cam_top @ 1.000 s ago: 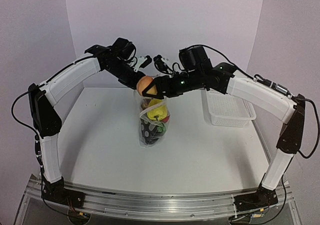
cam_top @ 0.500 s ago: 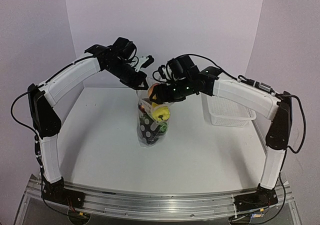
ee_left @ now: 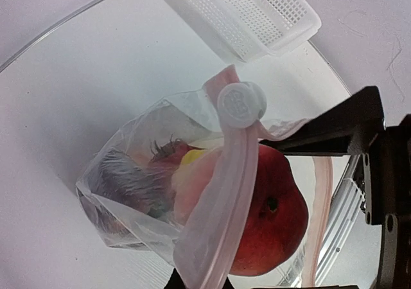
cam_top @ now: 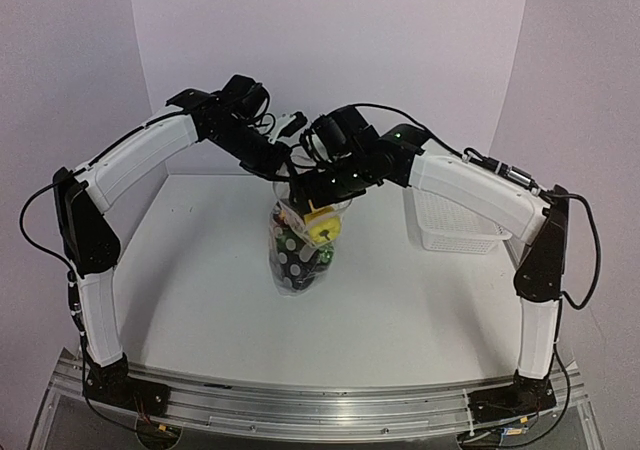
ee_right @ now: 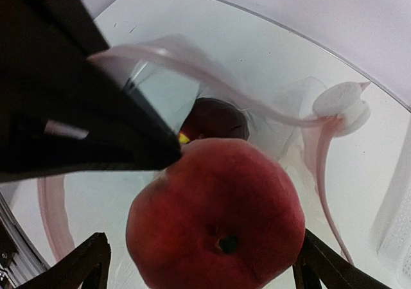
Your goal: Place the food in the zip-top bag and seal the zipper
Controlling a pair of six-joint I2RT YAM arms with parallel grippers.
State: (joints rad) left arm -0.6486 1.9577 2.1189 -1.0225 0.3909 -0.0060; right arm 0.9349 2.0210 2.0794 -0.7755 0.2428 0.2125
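The left gripper (ee_left: 199, 282) pinches the zipper (ee_left: 231, 173) at the mouth of the zip-top bag (ee_left: 122, 192) — the right gripper (ee_right: 203, 237), spread wide, flanks the peach (ee_right: 218, 205) in that mouth.

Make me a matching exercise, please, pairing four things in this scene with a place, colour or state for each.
Things:
1. peach
2. zip-top bag
3. basket
4. right gripper

Descriptions:
A. white, on the table, apart from the bag
B. open, one jaw on either side of the peach
C. red-orange, sitting in the bag's mouth
D. clear with white dots, rim pinched by the left gripper

Pairs: 1-C, 2-D, 3-A, 4-B
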